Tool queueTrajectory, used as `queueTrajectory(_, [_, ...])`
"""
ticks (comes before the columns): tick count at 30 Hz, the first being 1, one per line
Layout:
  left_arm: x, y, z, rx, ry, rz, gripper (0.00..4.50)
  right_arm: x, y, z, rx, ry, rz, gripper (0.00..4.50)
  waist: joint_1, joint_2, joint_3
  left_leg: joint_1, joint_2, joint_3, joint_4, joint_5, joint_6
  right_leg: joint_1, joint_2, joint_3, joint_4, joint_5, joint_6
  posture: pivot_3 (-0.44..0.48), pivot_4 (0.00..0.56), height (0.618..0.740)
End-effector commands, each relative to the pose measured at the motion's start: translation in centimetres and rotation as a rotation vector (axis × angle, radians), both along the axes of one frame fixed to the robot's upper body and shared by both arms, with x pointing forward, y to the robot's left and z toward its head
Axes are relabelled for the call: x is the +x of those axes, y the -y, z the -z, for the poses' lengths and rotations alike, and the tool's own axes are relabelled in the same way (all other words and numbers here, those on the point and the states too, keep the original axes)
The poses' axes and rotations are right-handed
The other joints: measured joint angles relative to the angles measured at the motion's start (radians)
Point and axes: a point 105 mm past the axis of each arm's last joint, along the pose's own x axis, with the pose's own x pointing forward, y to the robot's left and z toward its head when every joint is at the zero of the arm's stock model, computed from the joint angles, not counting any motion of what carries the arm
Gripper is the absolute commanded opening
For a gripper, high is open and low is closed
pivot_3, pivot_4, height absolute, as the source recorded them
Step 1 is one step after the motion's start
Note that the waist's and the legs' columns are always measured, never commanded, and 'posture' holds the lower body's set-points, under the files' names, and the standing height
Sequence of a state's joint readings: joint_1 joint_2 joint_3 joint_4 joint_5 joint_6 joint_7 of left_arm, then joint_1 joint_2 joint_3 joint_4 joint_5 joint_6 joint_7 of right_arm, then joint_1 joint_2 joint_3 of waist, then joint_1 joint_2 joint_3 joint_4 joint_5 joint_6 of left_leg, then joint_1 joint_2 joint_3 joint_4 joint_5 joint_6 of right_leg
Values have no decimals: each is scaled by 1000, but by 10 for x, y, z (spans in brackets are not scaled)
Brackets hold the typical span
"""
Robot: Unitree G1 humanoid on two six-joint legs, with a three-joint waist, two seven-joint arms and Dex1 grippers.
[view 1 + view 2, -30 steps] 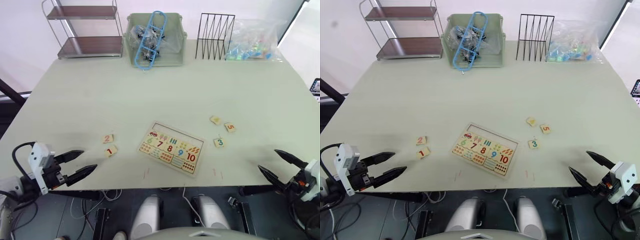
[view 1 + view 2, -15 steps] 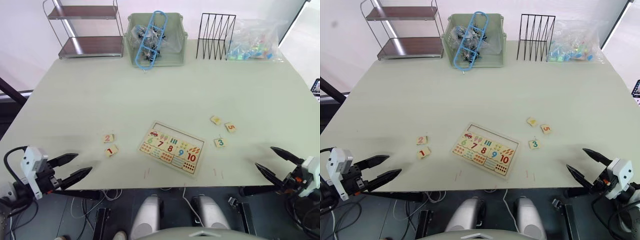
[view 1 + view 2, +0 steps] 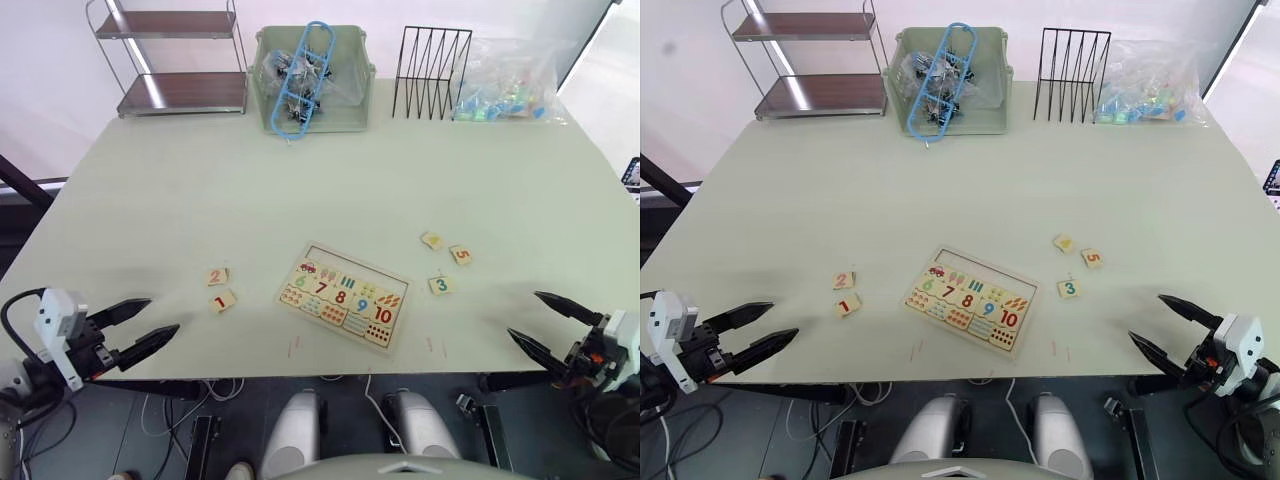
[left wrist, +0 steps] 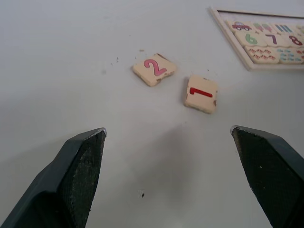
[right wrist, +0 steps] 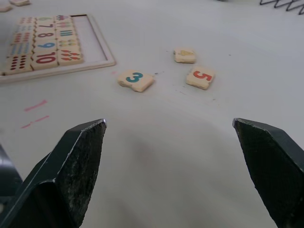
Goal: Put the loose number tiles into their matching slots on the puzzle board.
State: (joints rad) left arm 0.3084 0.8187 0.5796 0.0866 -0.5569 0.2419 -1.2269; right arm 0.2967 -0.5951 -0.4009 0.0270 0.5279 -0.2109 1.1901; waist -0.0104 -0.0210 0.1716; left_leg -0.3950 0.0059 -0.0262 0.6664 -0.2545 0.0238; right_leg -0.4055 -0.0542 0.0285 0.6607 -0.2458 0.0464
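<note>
The puzzle board [image 3: 343,309] lay flat near the front edge of the pale worktop [image 3: 320,190], turned a little askew, with the coloured numbers 6 to 10 and small counting pictures showing on it. The row of slots [image 3: 350,268] along its far long edge looked bare. Two loose tiles sat on the robot's left of the board: the 2 tile [image 3: 216,277] and, just beside it and nearer the front, the 1 tile [image 3: 222,300]. They were close but did not touch. Three more tiles sat on the right of the board: the 3 tile [image 3: 439,285] nearest the front, the 5 tile [image 3: 460,254] a bit farther back, and one more tile [image 3: 432,240] whose number I could not read. The left pincer [image 3: 138,326] hung at the front left corner of the worktop with its two black fingers spread wide, holding nothing. The right pincer [image 3: 554,321] hung at the front right corner, spread wide too and holding nothing. At the back of the worktop stood a small shelf rack [image 3: 175,58], a green bin [image 3: 311,70] with a blue thing sticking out, a black wire rack [image 3: 432,58] and a clear bag [image 3: 508,88] of coloured bits.
</note>
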Motion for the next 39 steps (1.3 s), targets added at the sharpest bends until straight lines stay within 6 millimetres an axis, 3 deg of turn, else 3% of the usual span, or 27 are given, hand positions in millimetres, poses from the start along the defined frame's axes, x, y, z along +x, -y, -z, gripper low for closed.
queueTrajectory(1, [0,12,-7,32,27,83,4500,-1,-9,-16,-11,46,-98,4480,-1,0,0,0,0,0,0,0,0,0,0,0,0,0,0,0,150,739])
queueTrajectory(18, [14,46,-9,147,7,295,4500,-3,-43,-44,-24,43,-464,4480,3,0,1,0,0,-1,0,0,0,0,0,-1,0,0,0,0,150,739])
queueTrajectory(39, [32,38,12,225,5,325,4500,3,-61,-49,-9,80,-463,4480,2,1,1,0,0,-1,0,0,0,0,0,-1,0,0,0,0,150,739])
